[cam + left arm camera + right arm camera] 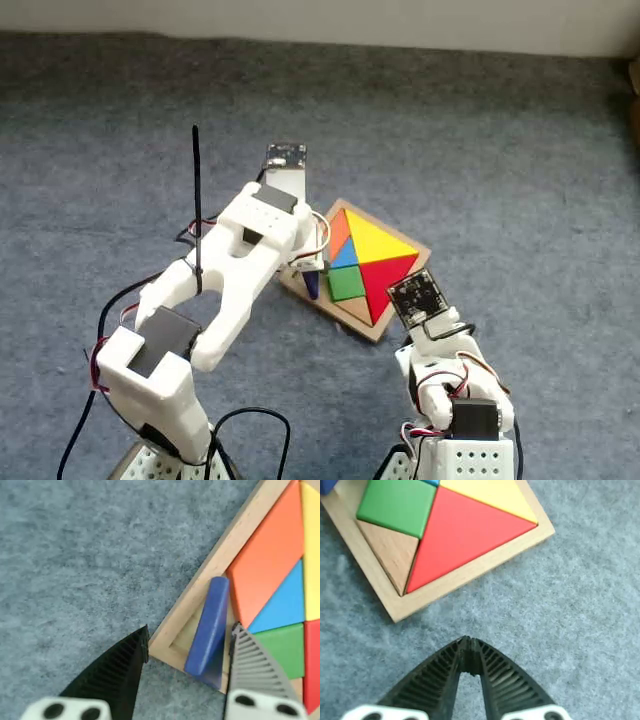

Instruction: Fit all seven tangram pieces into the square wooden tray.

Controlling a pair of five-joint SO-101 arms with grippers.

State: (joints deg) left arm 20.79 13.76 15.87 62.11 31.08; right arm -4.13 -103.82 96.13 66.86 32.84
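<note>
As the blue piece (209,622) is leaning on edge in the last gap of the wooden tray (210,565), I am holding my left fingers (117,675) open astride it; my right fingers (492,672) are hanging closed over the surface (580,605).

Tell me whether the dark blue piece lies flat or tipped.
Tipped: the dark blue piece stands tilted on edge beside the orange piece, not flat in the tray.
</note>
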